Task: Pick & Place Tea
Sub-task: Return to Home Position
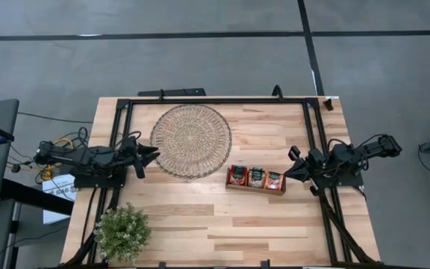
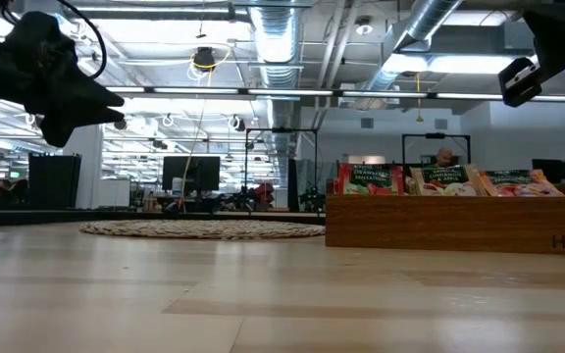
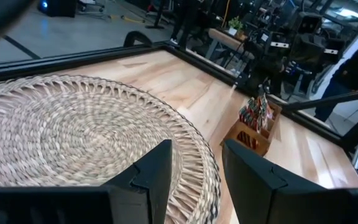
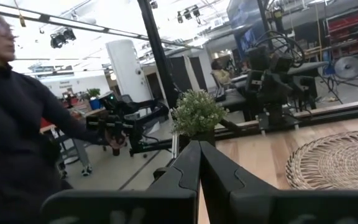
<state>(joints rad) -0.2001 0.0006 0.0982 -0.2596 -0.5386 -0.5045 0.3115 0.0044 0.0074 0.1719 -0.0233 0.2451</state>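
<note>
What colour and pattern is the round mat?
The mat is pale straw-beige, woven in concentric rings; the left wrist view shows it best.

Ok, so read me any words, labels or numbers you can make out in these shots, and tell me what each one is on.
"HTB": faint letters on the front wall of the wooden tray, at its right end in the low view, running to the picture's edge.
Tea sachets in the tray: printed words, too blurred to read.
White sheet beside the table's left edge: dark print, too small to read.
</note>
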